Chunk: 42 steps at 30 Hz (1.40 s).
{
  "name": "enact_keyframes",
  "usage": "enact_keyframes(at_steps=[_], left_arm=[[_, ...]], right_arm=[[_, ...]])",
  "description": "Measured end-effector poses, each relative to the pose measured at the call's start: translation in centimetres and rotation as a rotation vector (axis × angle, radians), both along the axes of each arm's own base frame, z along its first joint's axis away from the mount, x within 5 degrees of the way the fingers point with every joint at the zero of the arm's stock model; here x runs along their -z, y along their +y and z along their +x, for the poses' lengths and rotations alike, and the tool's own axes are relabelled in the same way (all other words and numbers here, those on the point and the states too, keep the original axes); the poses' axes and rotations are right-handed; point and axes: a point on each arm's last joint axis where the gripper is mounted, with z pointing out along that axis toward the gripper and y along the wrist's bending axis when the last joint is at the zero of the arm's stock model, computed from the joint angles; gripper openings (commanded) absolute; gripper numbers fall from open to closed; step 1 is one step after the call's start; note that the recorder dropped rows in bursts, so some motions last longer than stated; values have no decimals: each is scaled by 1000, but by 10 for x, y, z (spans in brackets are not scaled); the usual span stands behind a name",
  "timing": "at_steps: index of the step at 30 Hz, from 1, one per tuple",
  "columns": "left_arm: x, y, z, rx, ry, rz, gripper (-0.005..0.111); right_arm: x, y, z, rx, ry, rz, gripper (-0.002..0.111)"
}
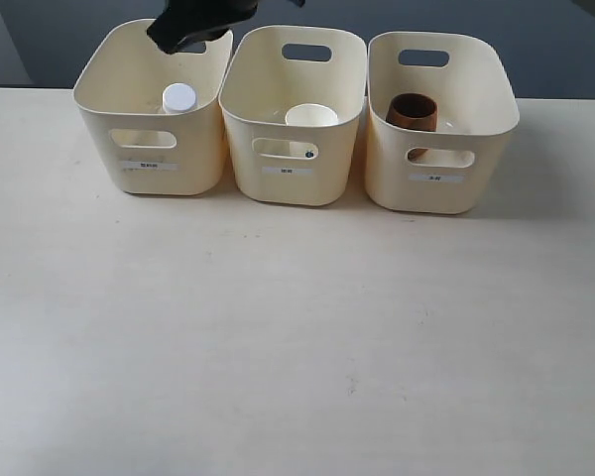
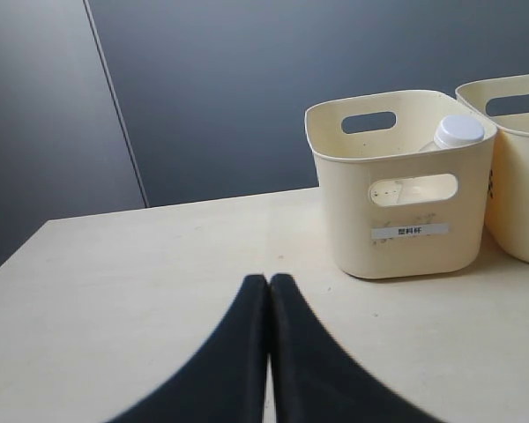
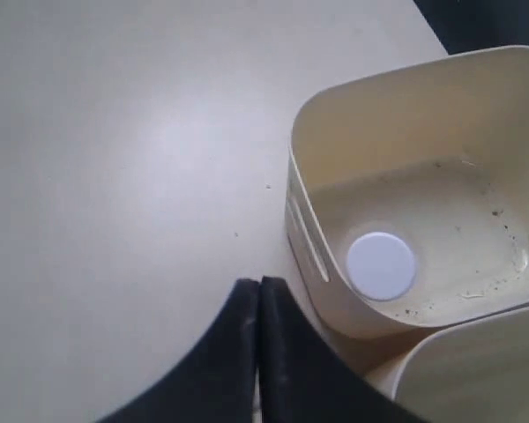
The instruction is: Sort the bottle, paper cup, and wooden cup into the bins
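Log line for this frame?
bottle: in left bin | paper cup: in middle bin | wooden cup: in right bin | left gripper: shut, empty | right gripper: shut, empty, near left bin

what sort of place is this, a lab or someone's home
Probably a robot lab or test bench, not a home: three identical labelled cream bins in a row, a bare pale table, and plain dark grey wall panels behind.

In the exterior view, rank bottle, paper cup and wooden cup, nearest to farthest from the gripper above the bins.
1. bottle, left bin, right under the gripper.
2. paper cup, middle bin.
3. wooden cup, right bin, farthest.
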Motion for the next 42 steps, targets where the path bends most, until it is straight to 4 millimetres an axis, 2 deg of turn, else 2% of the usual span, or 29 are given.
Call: enact_keyframes(at_steps=[5, 10, 18, 28, 36, 42], left_arm=[[0, 0, 0, 0, 0, 0, 0], [0, 0, 0, 0, 0, 0, 0], [0, 0, 0, 0, 0, 0, 0], [0, 0, 0, 0, 0, 0, 0], [0, 0, 0, 0, 0, 0, 0], [0, 0, 0, 0, 0, 0, 0]], right_arm=[[-27, -5, -22, -40, -16, -15, -1], [-45, -7, -41, -52, -25, -46, -1], [-68, -34, -70, -11, -59, -82, -1], [-74, -85, -127, 66, -151, -55, -1], [-95, -145, -183, 207, -323, 2, -1], [-94, -188, -221, 350, -400, 30, -1]])
